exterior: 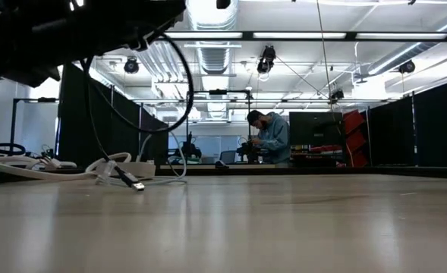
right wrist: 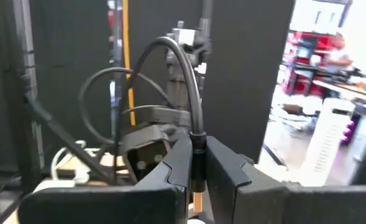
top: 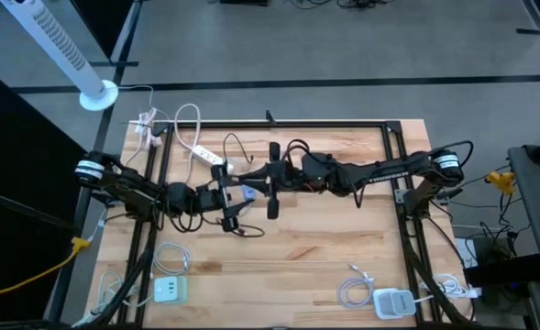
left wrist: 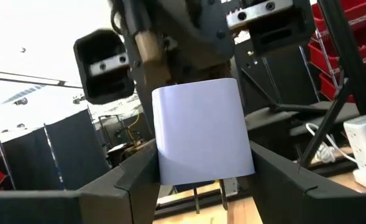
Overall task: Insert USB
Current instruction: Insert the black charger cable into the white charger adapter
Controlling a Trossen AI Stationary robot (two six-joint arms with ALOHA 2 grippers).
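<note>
A white charger block [left wrist: 201, 130] with two metal prongs [left wrist: 198, 198] is up in the air over the middle of the table, and my left gripper [top: 240, 195] is shut on it. My right gripper [top: 271, 176] faces it from the table's right and is shut on a black USB cable [right wrist: 192, 93]. In the left wrist view the right gripper [left wrist: 189, 31] stands close behind the block. Whether plug and block touch does not show. My left gripper pinches the charger block by two opposite side faces [left wrist: 161, 158] between its two fingers [left wrist: 133, 177]. It comes from the table's left, slanting slightly upward. The block is lifted clear of the table. My right gripper pinches the cable at its plug end [right wrist: 197, 149] between its two fingers, coming level from the table's right. The plug's metal tip [right wrist: 197, 200] sticks out past the fingers. Behind them the cable arcs up in a loop, clear of the table.
A white power strip [top: 205, 151] with cables lies at the far left. Two more white chargers [top: 170, 290] [top: 393, 301] with coiled cables lie near the front corners. A black frame rail [top: 288, 123] runs around the table. A person [exterior: 272, 136] stands in the room beyond.
</note>
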